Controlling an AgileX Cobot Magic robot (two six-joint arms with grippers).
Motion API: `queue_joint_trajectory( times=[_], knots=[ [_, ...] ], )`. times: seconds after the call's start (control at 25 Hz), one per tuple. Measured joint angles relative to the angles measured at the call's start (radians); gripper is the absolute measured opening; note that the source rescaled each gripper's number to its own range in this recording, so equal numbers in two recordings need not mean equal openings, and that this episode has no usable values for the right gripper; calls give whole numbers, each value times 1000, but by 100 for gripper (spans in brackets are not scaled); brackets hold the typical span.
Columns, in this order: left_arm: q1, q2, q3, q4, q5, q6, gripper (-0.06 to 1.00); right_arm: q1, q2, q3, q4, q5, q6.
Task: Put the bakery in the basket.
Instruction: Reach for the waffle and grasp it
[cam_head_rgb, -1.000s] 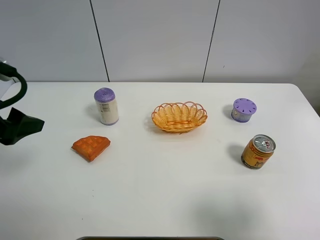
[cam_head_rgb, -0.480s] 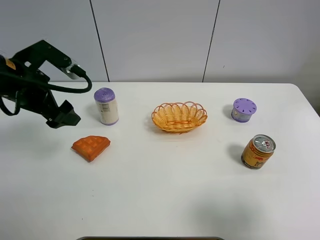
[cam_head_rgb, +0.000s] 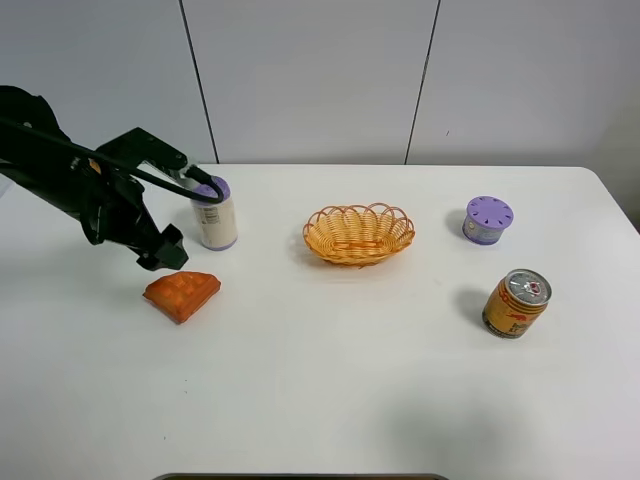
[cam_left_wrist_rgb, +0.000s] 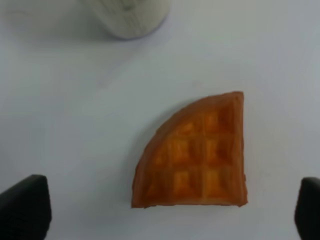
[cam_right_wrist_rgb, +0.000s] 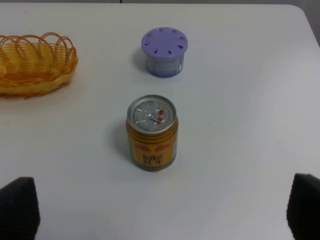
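Left gripper (cam_head_rgb: 163, 250) hovers, jaws wide apart, over the bakery (cam_head_rgb: 182, 293) (a waffle wedge) left of the basket (cam_head_rgb: 358, 233); right gripper (cam_right_wrist_rgb: 162, 207) likewise spread.

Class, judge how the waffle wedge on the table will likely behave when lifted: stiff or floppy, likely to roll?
The waffle wedge probably stays stiff: its edges look thick and crisp, without sag. It lies flat on the table, so rolling seems unlikely. Its grid of dents may help grip.
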Motion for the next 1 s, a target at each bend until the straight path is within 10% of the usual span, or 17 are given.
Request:
queue_joint_trajectory(
  times=[1.0],
  knots=[
    [-36,259,0,-3,-142,-5,100,0,0,0,0,0,0]
  ],
)
